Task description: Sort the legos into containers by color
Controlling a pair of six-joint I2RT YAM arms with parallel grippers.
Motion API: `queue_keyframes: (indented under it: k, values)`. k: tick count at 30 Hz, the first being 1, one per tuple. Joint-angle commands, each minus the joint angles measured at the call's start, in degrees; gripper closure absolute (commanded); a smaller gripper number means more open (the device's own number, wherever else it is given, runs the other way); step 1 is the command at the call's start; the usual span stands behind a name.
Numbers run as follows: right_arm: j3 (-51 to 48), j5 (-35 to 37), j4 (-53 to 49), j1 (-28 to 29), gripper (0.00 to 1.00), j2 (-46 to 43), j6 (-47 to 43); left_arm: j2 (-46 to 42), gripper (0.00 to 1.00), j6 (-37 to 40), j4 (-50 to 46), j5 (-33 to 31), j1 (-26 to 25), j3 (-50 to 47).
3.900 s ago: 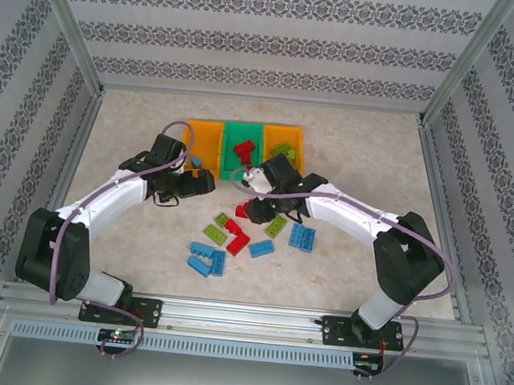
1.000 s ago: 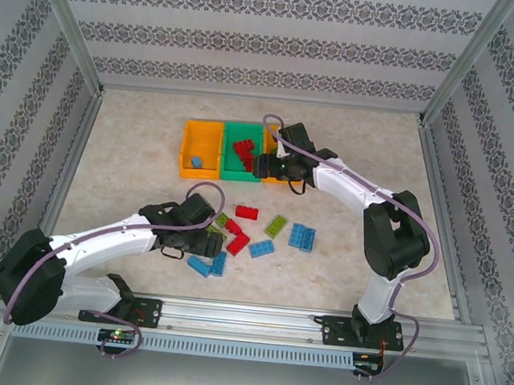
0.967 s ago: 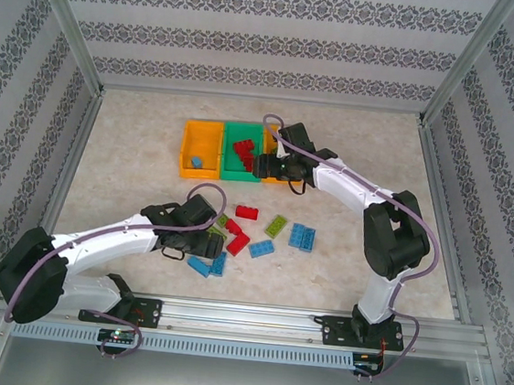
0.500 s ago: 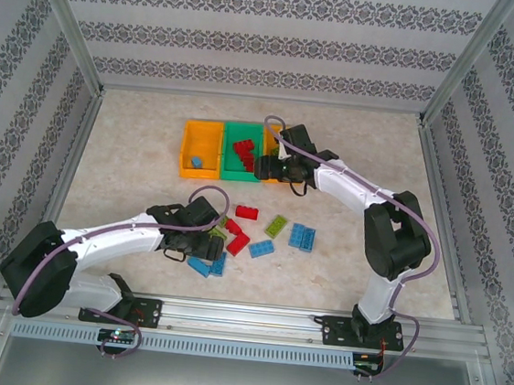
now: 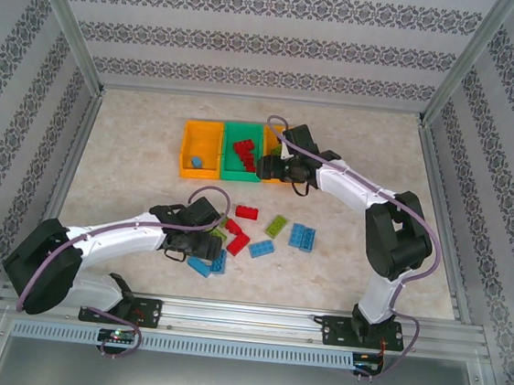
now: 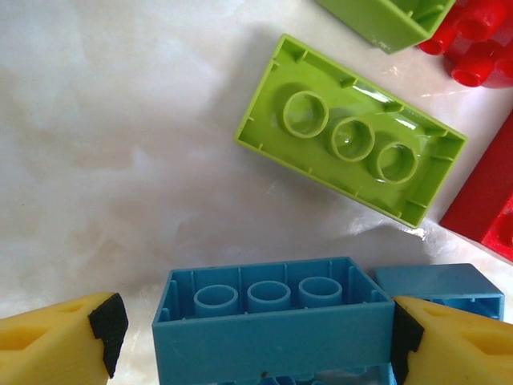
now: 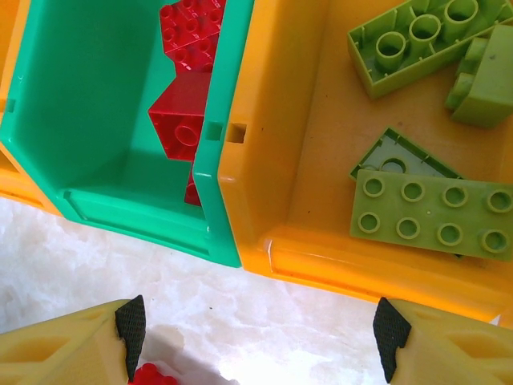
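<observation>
In the left wrist view an upside-down blue lego (image 6: 272,325) lies between the fingers of my left gripper (image 6: 256,333). The right pad (image 6: 405,341) touches its end and the left pad (image 6: 108,325) stands a small gap off, so the gripper is open. A second blue lego (image 6: 441,281) lies against it. My right gripper (image 7: 255,333) hangs open and empty over the table, just before the containers. The green bin (image 7: 80,120) holds red legos (image 7: 180,112). The right orange bin (image 7: 296,144) holds light green legos (image 7: 433,212). The left orange bin (image 5: 188,148) holds a blue lego (image 5: 196,161).
Loose legos lie mid-table: red (image 5: 247,213), light green (image 5: 276,226) and blue (image 5: 303,237). Close to the left fingers are an upturned light green lego (image 6: 349,148) and red ones (image 6: 485,200). A red lego (image 7: 148,375) sits by the right gripper's left finger. Metal posts frame the table.
The left arm has come from the left orange bin down over the blue lego, and its jaws have narrowed. The right gripper has gone from the pile to the bins, then drifted slightly right.
</observation>
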Motion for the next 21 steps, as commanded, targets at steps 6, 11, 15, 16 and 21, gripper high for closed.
queue_keyframes:
  k: [6,11,15,16,21]
  values:
    - [-1.3,0.44,0.63,-0.74,0.22,-2.09,0.56,-1.37,0.15,-1.4,-1.83,-2.8,-0.96,-0.73]
    - [-1.3,0.36,0.58,-0.83,0.22,-2.24,0.62,-1.43,0.15,-2.37,-2.42,-3.62,-0.96,-1.55]
    - [-1.35,0.38,0.46,-0.91,0.22,-2.35,0.62,-1.15,0.15,-2.61,-1.03,-2.92,-0.91,-1.85]
    - [-1.37,0.46,0.44,-0.96,0.22,-2.36,0.62,-0.93,0.15,-2.54,-0.74,-2.63,-0.96,-1.78]
    - [-1.69,0.58,0.45,-0.91,0.22,-2.52,0.69,0.08,0.16,-2.19,-0.26,-2.17,-0.96,-1.5]
